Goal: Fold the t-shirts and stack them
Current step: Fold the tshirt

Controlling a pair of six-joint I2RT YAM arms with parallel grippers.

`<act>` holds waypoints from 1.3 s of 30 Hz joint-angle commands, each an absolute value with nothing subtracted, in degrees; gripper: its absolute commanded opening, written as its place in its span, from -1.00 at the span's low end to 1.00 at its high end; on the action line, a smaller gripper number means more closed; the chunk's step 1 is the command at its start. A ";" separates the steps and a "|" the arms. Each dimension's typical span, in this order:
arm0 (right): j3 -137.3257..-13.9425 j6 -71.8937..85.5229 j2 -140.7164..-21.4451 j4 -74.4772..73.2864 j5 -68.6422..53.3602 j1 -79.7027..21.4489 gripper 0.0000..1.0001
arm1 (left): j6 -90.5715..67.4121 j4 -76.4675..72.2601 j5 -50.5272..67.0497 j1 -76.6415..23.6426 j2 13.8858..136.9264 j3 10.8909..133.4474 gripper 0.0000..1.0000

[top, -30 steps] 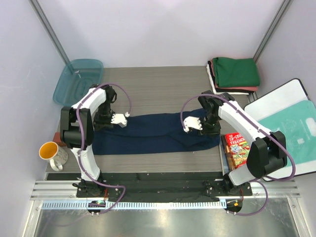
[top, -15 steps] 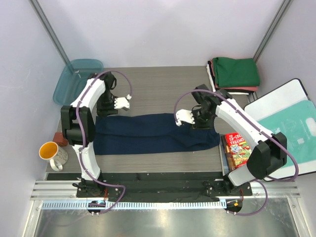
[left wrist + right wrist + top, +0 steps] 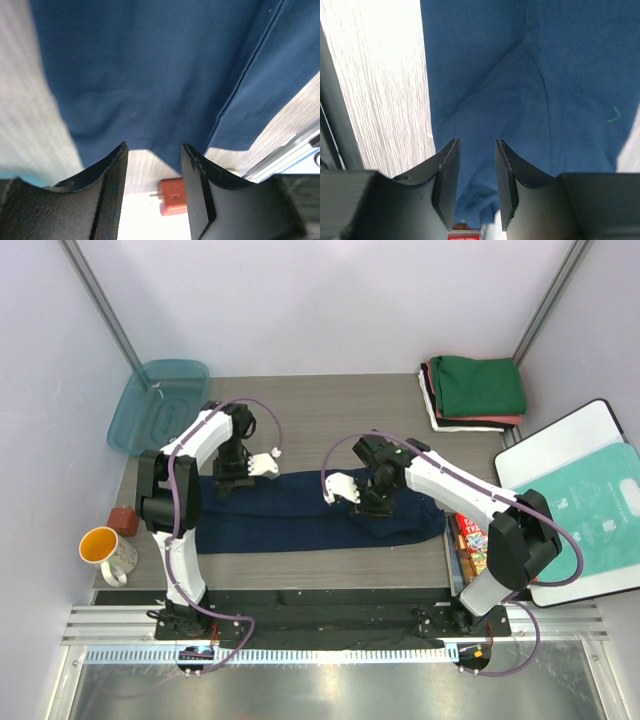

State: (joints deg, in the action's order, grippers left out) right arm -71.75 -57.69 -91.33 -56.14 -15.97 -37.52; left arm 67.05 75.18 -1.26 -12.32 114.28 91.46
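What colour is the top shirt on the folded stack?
The top shirt is dark green; top external view.

No text can be read anywhere. The red box (image 3: 470, 550) at the worktop's right edge carries printed lettering, but it is too small and partly hidden by the right arm. The teal print on the flat bag (image 3: 592, 508) is likewise illegible.

Pale lilac walls (image 3: 320, 300) enclose a grey wood-grain table (image 3: 330, 405) (evenly lit); slanted metal posts (image 3: 100, 300) rise at both far corners.
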 commanded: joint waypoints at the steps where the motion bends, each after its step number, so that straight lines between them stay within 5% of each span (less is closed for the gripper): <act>1: -69.18 -52.04 -92.11 -50.98 -19.33 -37.35 -0.22 | 63.73 73.92 1.84 -12.22 112.85 88.95 -0.06; 32: -60.21 -46.49 -95.89 -39.90 -13.80 -38.14 -0.34 | 61.96 70.84 1.32 -12.13 111.09 84.29 -0.12; 36: -60.03 -46.23 -96.15 -39.64 -13.45 -38.14 -0.48 | 61.96 70.23 1.23 -12.13 111.09 83.85 -0.13; 39: -60.03 -46.23 -96.42 -39.73 -13.36 -38.14 -0.76 | 61.96 69.88 1.23 -12.13 111.09 83.67 -0.13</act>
State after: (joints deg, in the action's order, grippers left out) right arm -60.10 -46.92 -96.05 -41.19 -14.33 -37.82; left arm 61.91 70.61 0.60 -12.29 113.91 83.99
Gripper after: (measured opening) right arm 0.182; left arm 0.439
